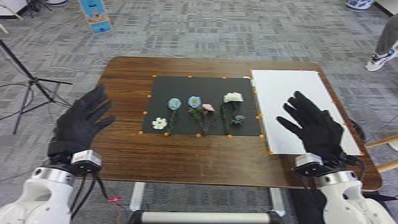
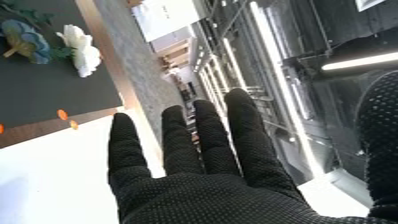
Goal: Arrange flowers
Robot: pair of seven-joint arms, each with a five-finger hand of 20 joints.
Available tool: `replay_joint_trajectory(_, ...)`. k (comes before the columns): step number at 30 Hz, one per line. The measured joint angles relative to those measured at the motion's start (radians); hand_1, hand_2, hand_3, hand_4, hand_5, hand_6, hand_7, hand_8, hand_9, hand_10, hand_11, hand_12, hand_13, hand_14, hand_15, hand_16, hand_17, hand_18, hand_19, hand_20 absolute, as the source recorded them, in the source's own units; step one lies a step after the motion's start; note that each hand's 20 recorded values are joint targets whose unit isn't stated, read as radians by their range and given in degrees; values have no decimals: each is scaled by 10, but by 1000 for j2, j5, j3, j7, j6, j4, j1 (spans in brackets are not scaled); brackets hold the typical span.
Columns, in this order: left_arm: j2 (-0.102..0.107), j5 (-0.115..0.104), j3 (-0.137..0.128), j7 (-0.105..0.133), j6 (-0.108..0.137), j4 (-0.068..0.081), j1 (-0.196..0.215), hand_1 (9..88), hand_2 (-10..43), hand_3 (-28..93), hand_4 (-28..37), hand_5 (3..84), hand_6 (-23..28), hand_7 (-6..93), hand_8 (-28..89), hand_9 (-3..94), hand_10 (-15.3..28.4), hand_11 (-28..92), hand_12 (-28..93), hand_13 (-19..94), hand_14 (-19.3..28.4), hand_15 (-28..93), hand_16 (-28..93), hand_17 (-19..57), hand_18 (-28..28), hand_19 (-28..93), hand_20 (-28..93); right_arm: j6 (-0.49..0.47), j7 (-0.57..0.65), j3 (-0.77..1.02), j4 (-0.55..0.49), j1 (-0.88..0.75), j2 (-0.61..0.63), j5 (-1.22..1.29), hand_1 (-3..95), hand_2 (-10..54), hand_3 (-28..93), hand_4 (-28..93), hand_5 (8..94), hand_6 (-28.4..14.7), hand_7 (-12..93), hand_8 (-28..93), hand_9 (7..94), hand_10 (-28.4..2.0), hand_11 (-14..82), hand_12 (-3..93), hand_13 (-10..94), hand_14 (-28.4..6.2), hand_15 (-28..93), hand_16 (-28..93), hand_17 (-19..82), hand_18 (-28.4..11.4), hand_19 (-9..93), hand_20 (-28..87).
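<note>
In the head view, my left hand (image 1: 80, 121) is open over the table's left edge, and my right hand (image 1: 315, 125) is open above the white sheet (image 1: 286, 102). Between them, artificial flowers lie on the black mat (image 1: 163, 107): a small white flower (image 1: 159, 123), a light-blue one (image 1: 174, 104), a blue one (image 1: 194, 102), a pink one (image 1: 208, 107), a large white one (image 1: 233, 97) and a grey-blue one (image 1: 238, 119). The right wrist view has my right hand (image 2: 213, 195) with straight fingers, apart from the white flower (image 2: 82, 51) and the grey-blue flower (image 2: 27, 42).
The brown wooden table (image 1: 200, 162) carries the mat and sheet, with small orange markers around their edges. A black tripod (image 1: 34, 80) stands on the floor at the left. A wooden chair part (image 1: 384, 142) is near the right edge.
</note>
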Motion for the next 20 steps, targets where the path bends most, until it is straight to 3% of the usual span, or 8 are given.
replay_joint_trajectory(4, 4, -2, 19, 40, 25, 4, 15, 217, -88, 703, -283, 282, 28, 169, -87, 211, 94, 129, 170, 177, 124, 101, 60, -120, 211, 392, 65, 13, 1, -1, -3, -5, 5, 32, 140, -69, 810, -257, 319, -41, 84, -63, 284, -115, 8, 207, 195, -102, -40, 418, -40, -207, 352, 139)
replay_joint_trajectory(6, 5, -28, 44, 64, 23, 14, 12, 224, -90, 707, -283, 283, 27, 171, -88, 212, 95, 130, 168, 179, 125, 106, 60, -119, 211, 393, 66, 14, 6, -7, -3, -7, 9, 107, 143, -72, 812, -255, 318, -40, 82, -65, 288, -114, 8, 206, 199, -101, -29, 416, -36, -207, 354, 144)
replay_joint_trajectory(9, -4, -78, 78, 71, 21, 24, -4, 241, -94, 698, -283, 278, 25, 169, -90, 207, 92, 127, 164, 178, 121, 103, 54, -118, 210, 392, 67, 15, 8, -19, -3, -12, 9, 237, 146, -70, 815, -255, 322, -46, 78, -67, 294, -114, 10, 206, 199, -100, -17, 409, -32, -206, 356, 149)
replay_joint_trajectory(11, -17, -80, 81, 67, 17, 25, -8, 244, -95, 695, -283, 272, 23, 167, -88, 204, 91, 120, 167, 176, 120, 98, 55, -117, 212, 388, 69, 26, 8, -25, -3, -12, 8, 246, 148, -69, 815, -257, 320, -51, 72, -68, 292, -113, 9, 204, 194, -101, -10, 399, -30, -205, 355, 153)
replay_joint_trajectory(13, -27, -81, 70, 64, -9, 30, -8, 244, -95, 692, -283, 273, 22, 169, -87, 207, 91, 120, 168, 178, 121, 98, 56, -114, 215, 387, 69, 30, 9, -27, -1, -8, 8, 207, 148, -67, 815, -257, 317, -51, 71, -67, 291, -113, 9, 204, 193, -101, -9, 396, -30, -204, 355, 153)
replay_joint_trajectory(16, -30, -93, 51, 64, -78, 35, -5, 245, -95, 692, -283, 282, 25, 173, -88, 217, 93, 127, 169, 187, 123, 105, 57, -111, 214, 389, 70, 29, 11, -35, 3, 5, 8, 113, 149, -66, 815, -256, 317, -45, 74, -65, 291, -113, 10, 204, 193, -101, -9, 391, -29, -204, 354, 154)
replay_joint_trajectory(18, -28, -100, 52, 69, -86, 35, -5, 249, -95, 699, -283, 284, 26, 174, -90, 218, 93, 130, 168, 187, 123, 106, 55, -119, 207, 381, 68, 27, 11, -47, 7, 16, 5, 95, 149, -64, 815, -256, 318, -44, 76, -65, 291, -114, 10, 204, 192, -102, -8, 390, -29, -204, 354, 154)
replay_joint_trajectory(20, -26, -104, 57, 71, -68, 34, -5, 253, -95, 703, -283, 284, 25, 176, -91, 218, 93, 133, 166, 186, 122, 106, 53, -121, 205, 380, 68, 25, 12, -55, 10, 25, -1, 99, 145, -53, 817, -256, 321, -43, 77, -65, 292, -115, 10, 204, 193, -102, -7, 389, -29, -204, 353, 154)
